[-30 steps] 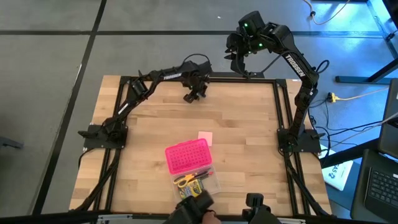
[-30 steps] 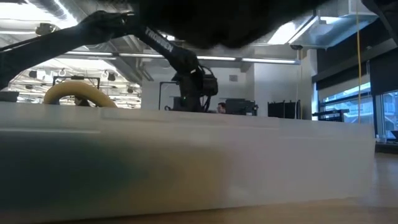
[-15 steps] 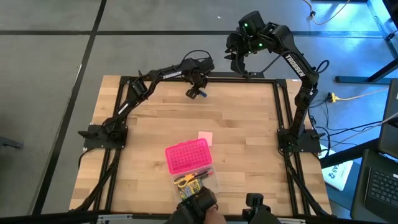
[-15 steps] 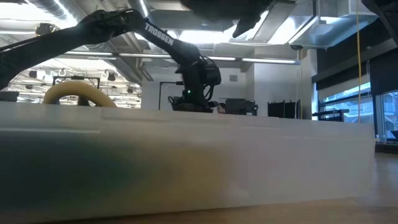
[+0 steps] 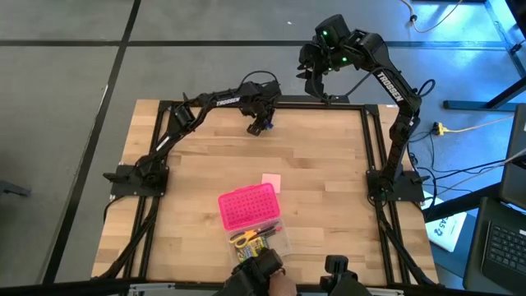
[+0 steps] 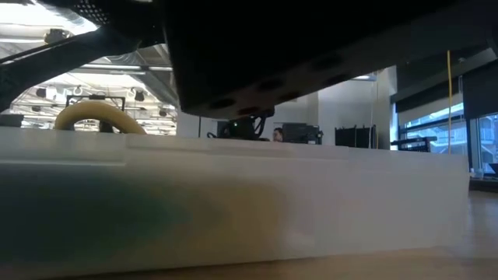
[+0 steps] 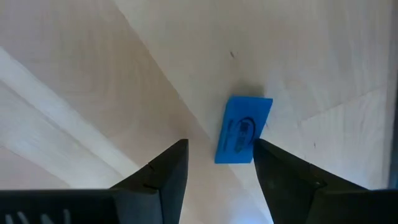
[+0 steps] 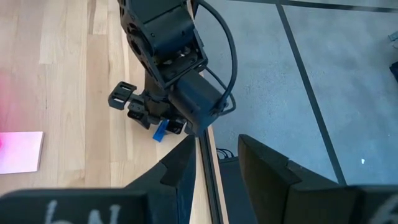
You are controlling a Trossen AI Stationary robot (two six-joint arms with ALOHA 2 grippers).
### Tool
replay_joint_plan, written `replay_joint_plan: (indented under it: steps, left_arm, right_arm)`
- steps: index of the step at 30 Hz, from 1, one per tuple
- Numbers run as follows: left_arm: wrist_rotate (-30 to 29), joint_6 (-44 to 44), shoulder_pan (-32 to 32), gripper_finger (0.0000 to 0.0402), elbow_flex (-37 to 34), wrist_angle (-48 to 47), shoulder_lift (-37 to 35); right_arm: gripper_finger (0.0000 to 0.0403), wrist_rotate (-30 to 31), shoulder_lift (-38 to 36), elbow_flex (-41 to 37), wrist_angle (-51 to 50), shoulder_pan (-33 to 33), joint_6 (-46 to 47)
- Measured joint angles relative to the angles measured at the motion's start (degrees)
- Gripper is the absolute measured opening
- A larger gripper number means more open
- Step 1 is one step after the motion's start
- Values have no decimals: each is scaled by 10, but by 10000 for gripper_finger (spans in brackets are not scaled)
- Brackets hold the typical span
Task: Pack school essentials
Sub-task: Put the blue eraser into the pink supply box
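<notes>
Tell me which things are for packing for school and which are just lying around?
For the job:
- tiny blue piece, in front of the open left tool
- pale pink pad
- yellow-handled scissors and pens, in the clear half of the bright pink dotted box

Just around:
- yellow plug and laptop, off the table
- right tool, waiting past the far edge

Grey floor (image 5: 66, 66), wooden table (image 5: 329, 164)

A robotics lab: framed workbench (image 5: 205, 173), concrete floor (image 5: 66, 90) (cables trailing).
</notes>
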Motion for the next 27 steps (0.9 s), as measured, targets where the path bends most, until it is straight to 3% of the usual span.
replay_joint_plan:
  steps: [18, 27]
  left_arm:
    - [1, -52, 11, 175, 0, -5, 0]
    - [33, -62, 16, 175, 0, -9, 4]
  right_arm:
    - [123, 0, 0, 0, 0, 0, 0]
    - [123, 0, 0, 0, 0, 0, 0]
